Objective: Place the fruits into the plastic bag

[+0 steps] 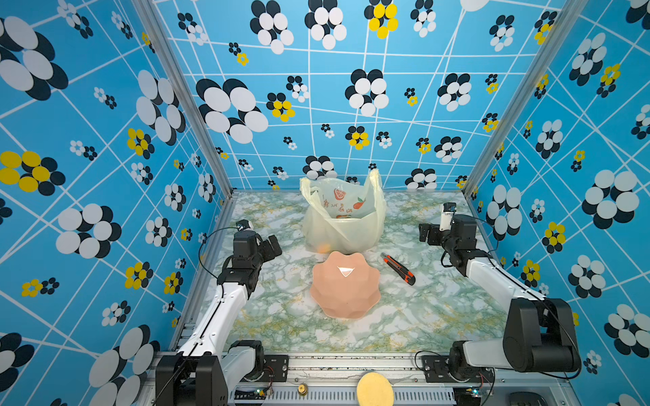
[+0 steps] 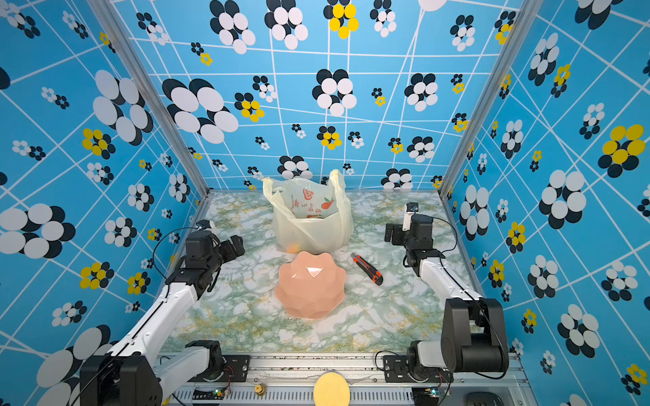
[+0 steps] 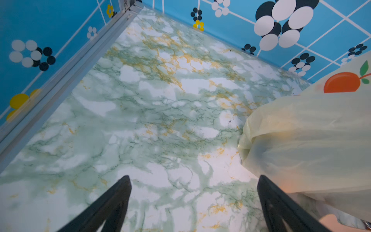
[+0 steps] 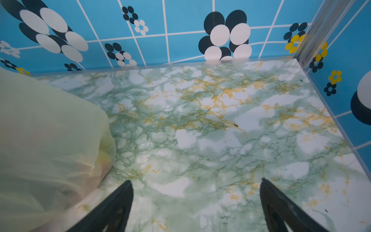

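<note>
In both top views, at the far middle of the marbled table [image 1: 439, 316]: the plastic bag [image 1: 343, 228], upright, mouth open upward, both handle loops raised. Bulges low down. At its near left foot, seen through the thin wall as an orange-yellow blur, the fruits [image 1: 323, 248], judged to be inside. Shows likewise in the left wrist view as a warm glow behind the film, and in the right wrist view as a yellow-orange patch at the bag's lower edge. Cannot count them or tell their kinds through the plastic. No loose fruit anywhere on the table, none between any fingers. Judged finished or all but finished, with nothing visibly left to load.

Just near of the bag, touching or not cannot tell: a pink scalloped dish [image 1: 346, 295], bare inside. Left of the bag, apart from it, the left gripper [image 1: 273, 246], spread wide over bare table and holding nothing. Well right of the bag, the right gripper [image 1: 426, 232], likewise spread wide and empty. Right of the dish and clear of it, a red-and-black utility knife [image 1: 399, 269], lying slantwise, no part of the job. On the near rail, off the table, a round yellow disc [image 1: 374, 388]. Nothing over the bag's mouth; only the dish crowding an approach from the near side.
</note>
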`<action>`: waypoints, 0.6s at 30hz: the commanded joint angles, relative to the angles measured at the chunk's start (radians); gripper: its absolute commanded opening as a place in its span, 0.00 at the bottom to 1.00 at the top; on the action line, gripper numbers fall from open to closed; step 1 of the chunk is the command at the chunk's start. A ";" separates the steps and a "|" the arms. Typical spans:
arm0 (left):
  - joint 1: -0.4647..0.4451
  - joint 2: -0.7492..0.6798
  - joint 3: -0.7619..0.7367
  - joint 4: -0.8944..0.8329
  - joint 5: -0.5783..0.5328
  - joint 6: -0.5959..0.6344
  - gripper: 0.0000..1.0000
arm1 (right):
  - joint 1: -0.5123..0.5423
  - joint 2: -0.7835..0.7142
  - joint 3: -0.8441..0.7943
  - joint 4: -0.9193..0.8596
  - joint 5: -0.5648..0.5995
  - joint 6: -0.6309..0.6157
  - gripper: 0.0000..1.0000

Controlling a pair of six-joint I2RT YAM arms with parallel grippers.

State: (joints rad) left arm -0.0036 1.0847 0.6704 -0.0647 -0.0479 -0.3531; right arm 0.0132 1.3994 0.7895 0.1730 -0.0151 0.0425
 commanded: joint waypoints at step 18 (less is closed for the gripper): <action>0.024 0.203 -0.208 0.627 -0.092 0.256 0.99 | -0.006 0.137 -0.485 0.880 0.115 -0.023 1.00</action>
State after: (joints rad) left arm 0.0139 1.2625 0.4942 0.4290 -0.1219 -0.1627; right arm 0.0124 1.4986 0.3866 0.7837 0.0544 0.0139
